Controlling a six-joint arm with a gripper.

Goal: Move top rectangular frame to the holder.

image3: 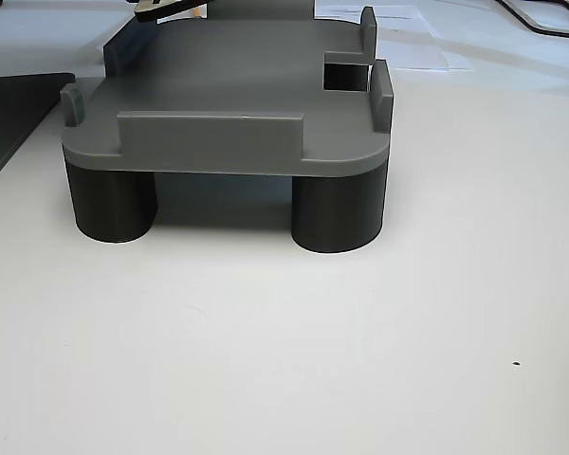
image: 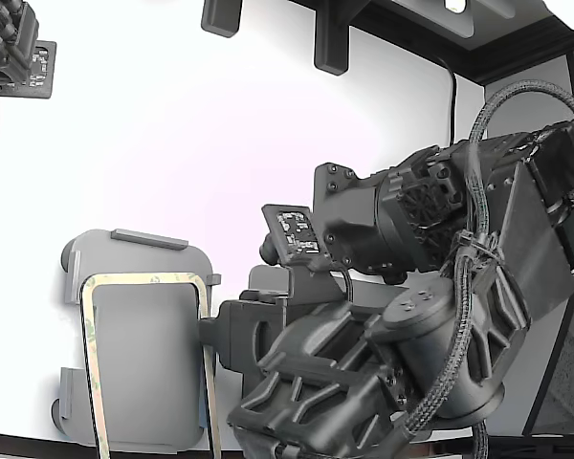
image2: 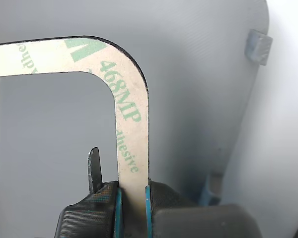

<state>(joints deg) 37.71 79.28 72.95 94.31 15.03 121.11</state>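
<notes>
Pincer (image2: 132, 201) was clamped on one long side of the top rectangular frame (image2: 131, 124), both blue-edged pads pressed against the strip in the wrist view. Green lettering "468MP" showed on the beige strip near its rounded corner.

In the exterior view the frame (image: 143, 279) was over the holder (image: 143, 335), its near edge toward the arm (image: 383, 316); whether it was seated flat or held just above could not be told. A raised tab (image: 149, 238) ran along the holder's far edge.

The other view showed the holder (image3: 237, 95) on dark round feet (image3: 337, 213) on the white surface (image3: 284, 360), with a side notch (image3: 346, 74).
</notes>
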